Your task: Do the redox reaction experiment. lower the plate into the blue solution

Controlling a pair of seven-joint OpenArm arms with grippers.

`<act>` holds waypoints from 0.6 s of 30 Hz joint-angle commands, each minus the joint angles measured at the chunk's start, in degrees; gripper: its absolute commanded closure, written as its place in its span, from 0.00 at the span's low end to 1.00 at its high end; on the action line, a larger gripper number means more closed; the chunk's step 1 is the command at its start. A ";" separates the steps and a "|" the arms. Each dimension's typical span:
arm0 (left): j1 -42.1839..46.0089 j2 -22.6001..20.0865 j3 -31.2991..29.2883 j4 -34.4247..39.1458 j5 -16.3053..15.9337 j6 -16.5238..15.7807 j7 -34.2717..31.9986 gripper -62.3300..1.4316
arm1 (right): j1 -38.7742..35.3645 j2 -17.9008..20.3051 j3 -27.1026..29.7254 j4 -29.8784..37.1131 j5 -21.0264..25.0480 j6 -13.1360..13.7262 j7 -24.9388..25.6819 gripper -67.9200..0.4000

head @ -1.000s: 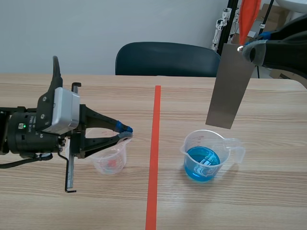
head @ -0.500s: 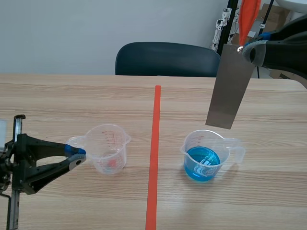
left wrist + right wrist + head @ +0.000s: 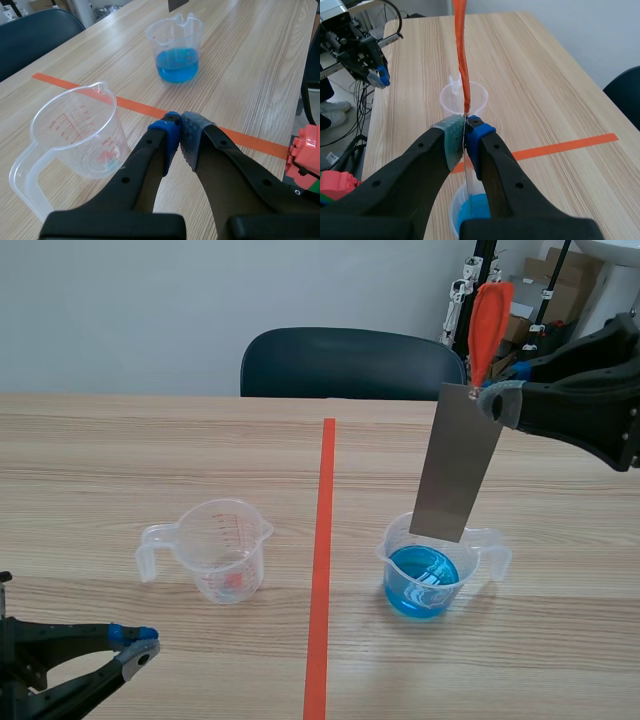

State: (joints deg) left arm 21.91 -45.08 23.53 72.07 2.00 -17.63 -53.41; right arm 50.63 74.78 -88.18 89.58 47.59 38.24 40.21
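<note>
Scene view: one flat rectangular plate point(image 3: 457, 462) of dull grey metal, smooth and thin, hangs slightly tilted from the right gripper point(image 3: 487, 400). Gripper condition: clamped on the plate's top corner, with both dotted pads pressed against the sheet. The right wrist view shows the plate edge-on as a thin line between them. One glossy orange strap point(image 3: 487, 315), paddle-shaped, stands up from the plate's top edge beside the pads.

Plate position: directly over the filled cup point(image 3: 440, 560), lower edge about level with the cup's rim. Whether that edge has reached the blue solution point(image 3: 421, 582) cannot be settled from these angles; it appears to sit just above the liquid.

Cups counted: two, both clear plastic, round, each with a pouring lip and a loop handle. The filled cup holds blue solution in its lower part and stands to the right of the single orange-red tape line point(image 3: 322, 570). The empty cup point(image 3: 218, 550), printed with red graduations, stands left of the line, well apart from the first.

Left gripper point(image 3: 179, 131): closed, blue and grey-green pads meeting, nothing between them. It sits low over the table point(image 3: 120, 460), on the robot's side of the empty cup.

Table: pale wood grain, matt. One dark chair point(image 3: 350, 365) stands behind its far edge.
</note>
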 commanded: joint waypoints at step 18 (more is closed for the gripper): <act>1.88 12.57 -2.78 -15.39 5.14 0.48 -12.48 0.93 | -4.22 -8.66 -0.72 -10.64 -2.86 -1.88 5.64 0.97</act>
State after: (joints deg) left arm 23.35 -32.95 20.95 55.92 7.86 -17.12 -64.64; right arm 46.11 66.06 -88.18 78.48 44.14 36.18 44.77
